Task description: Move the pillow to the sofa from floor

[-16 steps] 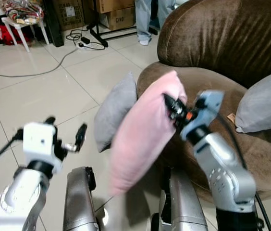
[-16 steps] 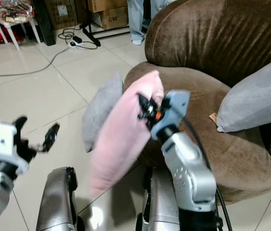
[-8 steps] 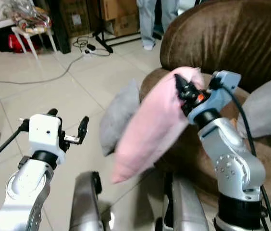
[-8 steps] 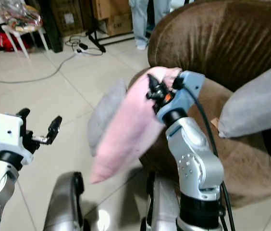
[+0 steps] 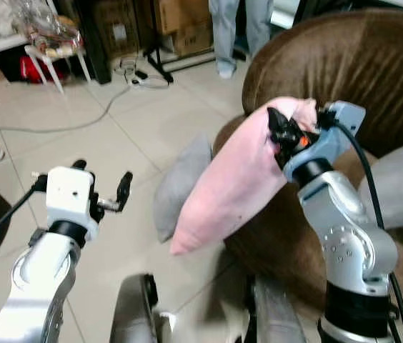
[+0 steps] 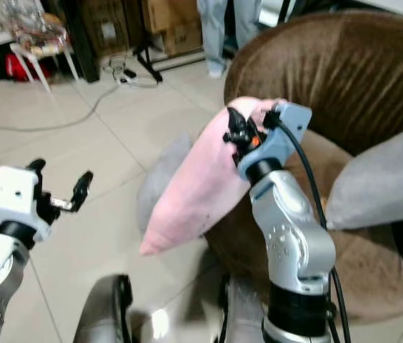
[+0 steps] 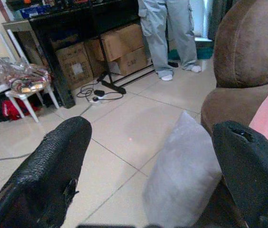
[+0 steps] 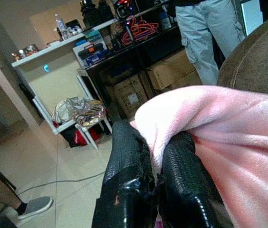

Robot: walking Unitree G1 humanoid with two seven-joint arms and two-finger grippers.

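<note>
left gripper (image 5: 101,187) at 9 o'clock, fingers spread, holding nothing | right gripper (image 5: 279,136) at 1 o'clock, clenched on a corner of the pink pillow (image 5: 234,184), which hangs off the floor against the brown sofa (image 5: 330,78) | grey pillow (image 5: 180,187) leans on the sofa front | person's legs (image 5: 241,28) at 12 o'clock, far

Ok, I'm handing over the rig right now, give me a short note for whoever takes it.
Right gripper: shut on the pink pillow, pinching its upper corner, the rest hanging off the floor beside the brown sofa.
Left gripper: open, empty, held over the tiles.
A grey pillow leans against the sofa's front; another grey pillow lies on the seat.
Done: pink pillow lifted.
Left: carry it over the seat and release.
</note>
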